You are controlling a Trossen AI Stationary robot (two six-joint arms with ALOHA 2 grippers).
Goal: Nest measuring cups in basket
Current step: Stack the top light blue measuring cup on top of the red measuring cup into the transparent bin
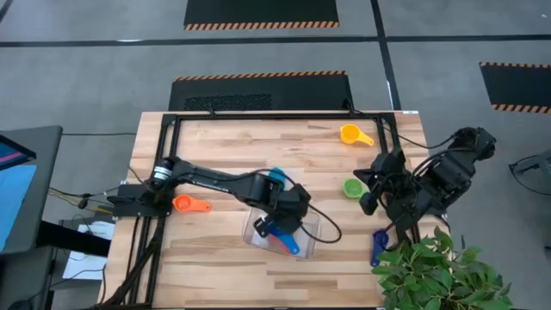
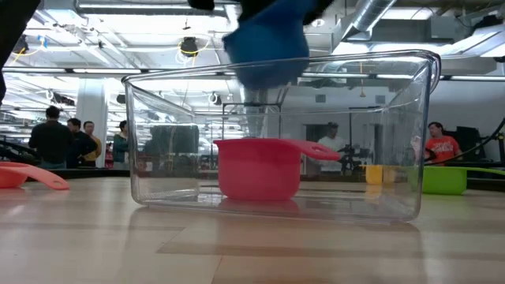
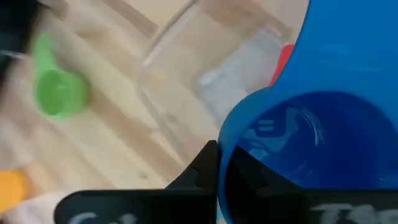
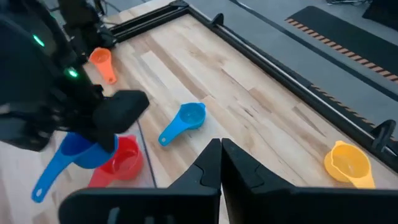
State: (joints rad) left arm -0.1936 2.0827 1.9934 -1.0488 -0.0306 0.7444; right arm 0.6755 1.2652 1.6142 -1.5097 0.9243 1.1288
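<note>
Orange, the leftmost cup (image 1: 190,204) lies on the table (image 1: 224,146) at nine o'clock, beside the left arm's base. At six o'clock stands the clear basket (image 1: 312,237) with a red cup (image 2: 259,167) inside. The left gripper (image 1: 274,227) hangs over it, jaws clamped on the rim of a blue cup (image 3: 323,124) above the red one. A light blue cup (image 4: 184,121) lies just beyond the basket. At three o'clock the green cup (image 1: 353,188) sits close to the right gripper (image 1: 370,191), whose jaws are closed and empty. The yellow cup (image 1: 353,135) lies at one o'clock, and a dark blue cup (image 1: 378,246) at four o'clock.
</note>
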